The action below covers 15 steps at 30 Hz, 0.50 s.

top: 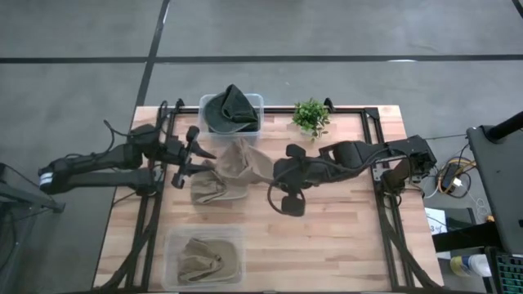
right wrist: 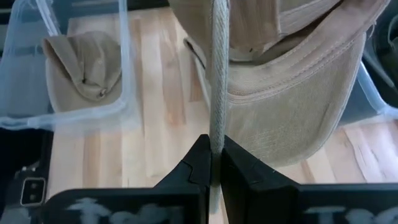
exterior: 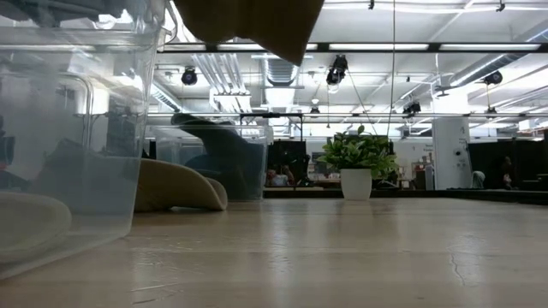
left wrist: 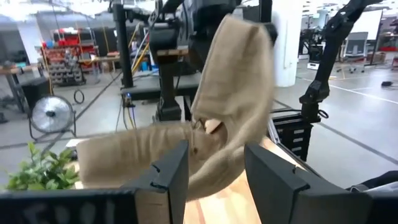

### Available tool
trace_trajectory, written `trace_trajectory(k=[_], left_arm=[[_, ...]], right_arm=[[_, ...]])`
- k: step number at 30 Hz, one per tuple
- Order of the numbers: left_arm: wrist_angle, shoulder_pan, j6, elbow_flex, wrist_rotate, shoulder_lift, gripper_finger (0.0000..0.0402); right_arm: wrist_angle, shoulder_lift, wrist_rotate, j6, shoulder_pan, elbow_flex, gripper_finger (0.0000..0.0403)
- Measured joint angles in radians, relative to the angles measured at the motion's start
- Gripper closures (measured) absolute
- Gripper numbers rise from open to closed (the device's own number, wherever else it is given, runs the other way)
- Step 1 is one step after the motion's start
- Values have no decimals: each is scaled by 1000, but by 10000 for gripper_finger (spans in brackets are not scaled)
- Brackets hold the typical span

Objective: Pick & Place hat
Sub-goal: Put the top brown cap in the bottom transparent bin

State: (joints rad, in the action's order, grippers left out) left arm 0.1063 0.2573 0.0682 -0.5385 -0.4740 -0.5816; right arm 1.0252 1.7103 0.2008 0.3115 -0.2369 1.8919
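A tan hat (top: 245, 160) hangs above the table's middle, held by my right gripper (top: 270, 173), which is shut on it. In the right wrist view the hat (right wrist: 292, 112) shows its brim and crown. Its lower end (exterior: 257, 21) hangs at the top of the low view. My left gripper (left wrist: 214, 177) is open and points at this hat (left wrist: 236, 93) from the table's left; the cloth lies just beyond its fingertips. A second tan hat (top: 211, 192) rests crown-up on the table (exterior: 171, 184). A third tan hat (top: 200, 260) lies in the near bin. My right gripper pinches an edge of the tan hat (right wrist: 216, 134) between its two shut fingers. The edge runs straight out from between the fingertips. The fingers come at it at a downward slant from the table's right. The hat is lifted clear of the table, and its brim (right wrist: 311, 118) sags beside the fingers.
A clear bin (top: 231, 113) at the far edge holds a dark hat, and a clear bin (top: 176, 238) stands at the near edge. A small potted plant (top: 310, 116) stands at the far edge, right of the dark hat's bin. Bare wood lies to the right (top: 343, 229).
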Motion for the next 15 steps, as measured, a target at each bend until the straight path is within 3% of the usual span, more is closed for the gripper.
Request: trace_trajectory(k=[11,15], left_arm=[[-51,0,39,1,11,52,255],[-51,0,45,1,63,32,255]], right_arm=[[7,0,-23,-1,18,0,390],[-7,0,-27,-5,24,0,390]])
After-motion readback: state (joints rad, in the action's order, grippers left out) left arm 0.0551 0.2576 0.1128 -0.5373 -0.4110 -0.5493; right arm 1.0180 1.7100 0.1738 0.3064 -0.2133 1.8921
